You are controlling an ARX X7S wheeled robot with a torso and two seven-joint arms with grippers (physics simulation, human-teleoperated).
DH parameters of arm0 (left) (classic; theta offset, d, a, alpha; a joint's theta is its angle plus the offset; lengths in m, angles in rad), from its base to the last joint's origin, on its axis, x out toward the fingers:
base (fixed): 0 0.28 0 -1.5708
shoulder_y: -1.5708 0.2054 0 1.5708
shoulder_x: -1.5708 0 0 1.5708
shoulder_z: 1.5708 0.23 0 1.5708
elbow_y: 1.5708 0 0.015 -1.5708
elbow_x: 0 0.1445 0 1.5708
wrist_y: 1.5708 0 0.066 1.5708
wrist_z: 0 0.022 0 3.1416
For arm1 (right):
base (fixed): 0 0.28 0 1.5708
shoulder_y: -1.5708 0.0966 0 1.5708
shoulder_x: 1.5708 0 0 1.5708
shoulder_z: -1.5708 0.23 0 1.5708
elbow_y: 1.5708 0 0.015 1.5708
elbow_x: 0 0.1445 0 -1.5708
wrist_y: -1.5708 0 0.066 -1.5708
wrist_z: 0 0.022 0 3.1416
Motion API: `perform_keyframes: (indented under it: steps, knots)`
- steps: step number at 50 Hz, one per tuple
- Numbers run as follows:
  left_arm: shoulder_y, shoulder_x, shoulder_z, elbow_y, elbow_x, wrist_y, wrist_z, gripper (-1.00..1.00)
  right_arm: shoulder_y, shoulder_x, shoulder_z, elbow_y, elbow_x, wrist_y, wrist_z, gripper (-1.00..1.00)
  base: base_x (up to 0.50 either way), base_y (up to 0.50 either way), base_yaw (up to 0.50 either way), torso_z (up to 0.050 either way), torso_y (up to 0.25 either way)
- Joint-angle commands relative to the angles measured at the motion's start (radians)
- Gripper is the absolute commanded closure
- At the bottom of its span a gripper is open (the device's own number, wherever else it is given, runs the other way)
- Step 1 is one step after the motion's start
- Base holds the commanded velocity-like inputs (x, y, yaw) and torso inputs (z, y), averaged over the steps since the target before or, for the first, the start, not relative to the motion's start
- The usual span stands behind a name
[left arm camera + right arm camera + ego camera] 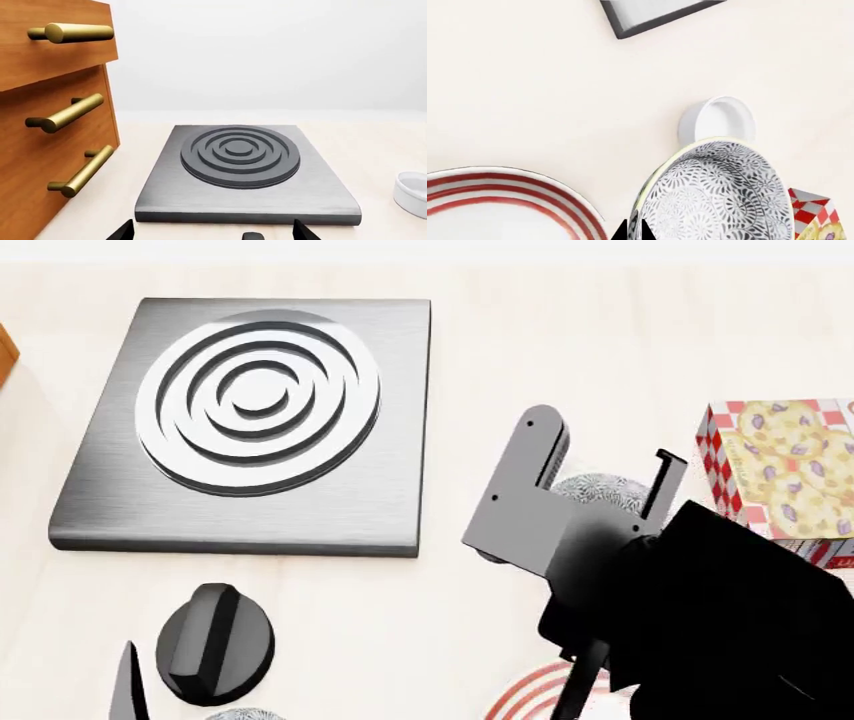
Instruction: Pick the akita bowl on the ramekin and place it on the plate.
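the right gripper [632, 231] is clamped on the rim of the akita bowl [720, 192], its dark fingertips meeting at the bowl's edge in the right wrist view, so the bowl hangs from the tool with its patterned inside tilted toward that camera. the bowl is lifted off the ramekin [718, 120], which stands bare on the pale table [547, 90] beyond the bowl, its white inside showing. the plate [507, 200] with red rings lies on the table beside the held bowl, apart from it and on the other side from the ramekin. in the head view the right arm covers most of the bowl [601, 490], and only a patterned sliver shows behind the grey bracket, near the red checked box [781, 465]. the left gripper [213, 231] is spread open, holding nothing, in front of the grey burner slab [243, 172], well apart from the bowl.
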Motion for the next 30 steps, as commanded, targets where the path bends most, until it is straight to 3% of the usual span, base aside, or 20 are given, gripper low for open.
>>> perform_keyframes:
  steps: [1, 14, 30]
  knots:
    - [0.022, -0.002, -0.02, 0.002, -0.034, 0.062, 0.024, -1.0, -0.027, 0.064, -0.014, -0.173, 0.012, 0.07, -0.024, 1.0, 0.0, 0.0, 0.0, 0.0, 0.0]
    - [0.017, -0.005, -0.014, -0.005, -0.038, 0.064, 0.02, -1.0, -0.142, 0.142, 0.027, -0.351, 0.06, 0.138, 0.012, 1.0, 0.0, 0.0, 0.0, 0.0, 0.001]
    - [0.012, -0.01, -0.013, -0.007, -0.045, 0.065, 0.015, -1.0, -0.25, 0.162, 0.041, -0.408, 0.077, 0.127, 0.061, 1.0, 0.0, 0.0, 0.0, 0.0, 0.0]
